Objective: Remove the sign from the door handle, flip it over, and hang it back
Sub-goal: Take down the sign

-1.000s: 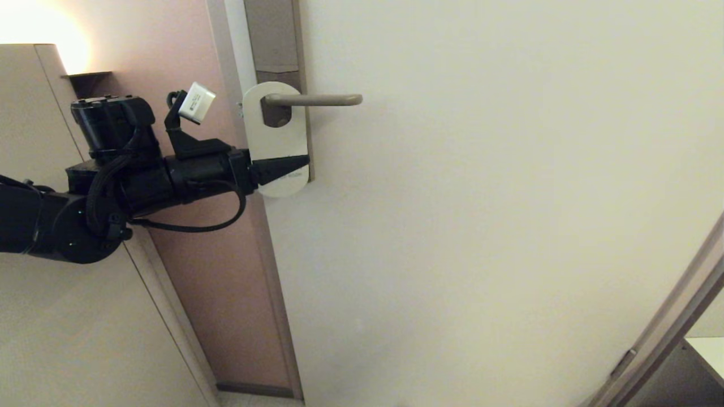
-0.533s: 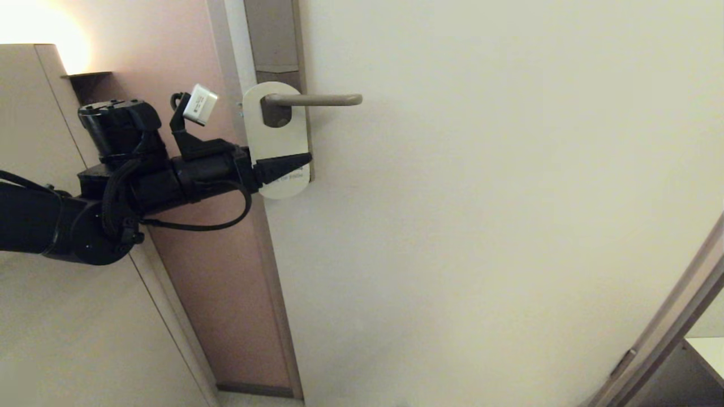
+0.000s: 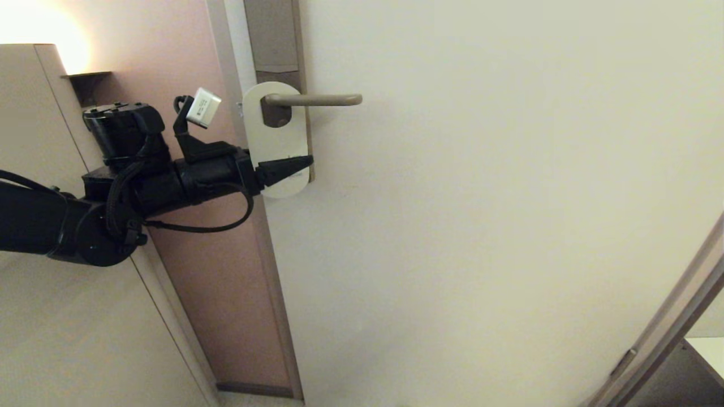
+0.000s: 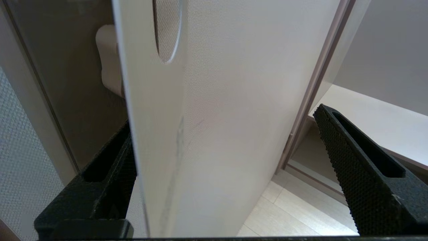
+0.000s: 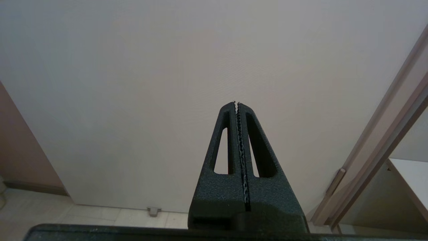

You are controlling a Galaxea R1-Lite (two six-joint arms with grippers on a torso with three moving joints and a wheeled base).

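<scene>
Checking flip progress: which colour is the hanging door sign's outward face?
White, on the flat round-ended door sign; best in the head view.

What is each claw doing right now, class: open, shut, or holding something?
Left claw: open, straddling the sign's lower end as it hangs on the door handle.
Right claw: shut, empty, facing the door.
</scene>
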